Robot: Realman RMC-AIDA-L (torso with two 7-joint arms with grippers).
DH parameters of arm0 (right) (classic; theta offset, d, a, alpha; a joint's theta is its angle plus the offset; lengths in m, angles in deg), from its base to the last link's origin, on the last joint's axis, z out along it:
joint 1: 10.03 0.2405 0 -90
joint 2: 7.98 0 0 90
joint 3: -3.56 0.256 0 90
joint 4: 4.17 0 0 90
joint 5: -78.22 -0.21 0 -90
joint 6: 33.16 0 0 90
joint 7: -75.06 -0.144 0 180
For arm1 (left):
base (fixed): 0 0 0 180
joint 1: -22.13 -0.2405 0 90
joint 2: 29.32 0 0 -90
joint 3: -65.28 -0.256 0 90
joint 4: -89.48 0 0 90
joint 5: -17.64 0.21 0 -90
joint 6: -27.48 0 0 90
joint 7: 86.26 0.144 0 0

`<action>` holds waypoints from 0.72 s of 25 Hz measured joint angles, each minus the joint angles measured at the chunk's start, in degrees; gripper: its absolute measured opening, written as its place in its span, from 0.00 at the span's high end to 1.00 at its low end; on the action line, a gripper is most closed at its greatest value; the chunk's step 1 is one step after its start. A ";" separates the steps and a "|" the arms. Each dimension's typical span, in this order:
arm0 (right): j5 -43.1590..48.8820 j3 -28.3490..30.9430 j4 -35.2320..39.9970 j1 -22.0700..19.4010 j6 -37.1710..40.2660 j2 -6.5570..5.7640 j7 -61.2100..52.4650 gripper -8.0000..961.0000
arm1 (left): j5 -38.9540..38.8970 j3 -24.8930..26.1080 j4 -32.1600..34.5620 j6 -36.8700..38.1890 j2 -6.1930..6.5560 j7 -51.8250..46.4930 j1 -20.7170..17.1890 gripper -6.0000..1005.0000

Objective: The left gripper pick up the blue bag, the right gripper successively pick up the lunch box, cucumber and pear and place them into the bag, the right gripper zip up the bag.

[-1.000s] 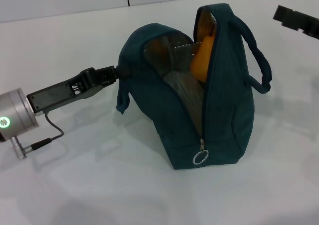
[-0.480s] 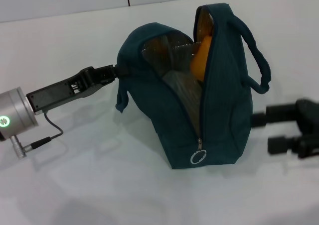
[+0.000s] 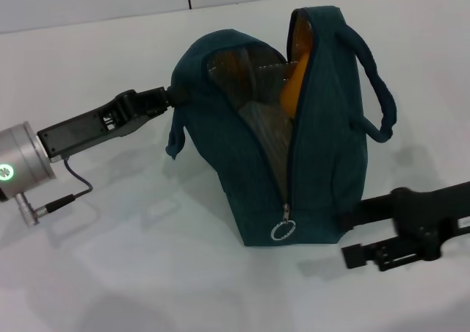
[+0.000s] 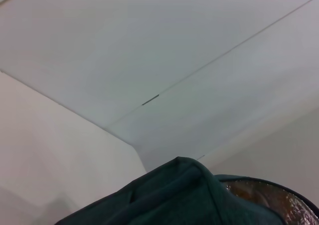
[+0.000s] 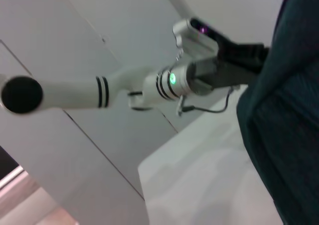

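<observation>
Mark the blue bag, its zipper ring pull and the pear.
blue bag point(image 3: 323, 170), head view, outer fabric of its near side panel.
zipper ring pull point(image 3: 283, 231), head view, rim of the metal ring.
pear point(image 3: 291, 89), head view, orange skin showing inside the opening.

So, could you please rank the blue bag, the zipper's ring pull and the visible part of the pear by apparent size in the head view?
1. The blue bag, by far the largest.
2. The pear, only an orange patch showing inside the open bag, so its full size cannot be judged.
3. The ring pull, smallest.
</observation>
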 joint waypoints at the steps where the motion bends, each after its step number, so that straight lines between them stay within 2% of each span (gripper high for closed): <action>1: 0.05 -0.71 -0.06 0.34 -1.02 0.34 0.07 0.28 | 0.00 0.01 0.00 -0.16 0.00 0.00 0.00 0.93; 11: 0.19 -4.12 -0.38 3.10 -7.78 3.19 0.17 0.28 | 0.00 0.09 -0.03 -0.54 -0.15 0.00 -0.42 0.93; 18: 0.24 -5.89 -0.90 3.92 -7.77 3.77 -0.44 0.28 | 0.00 0.09 -0.27 -0.54 -0.24 0.00 -0.67 0.93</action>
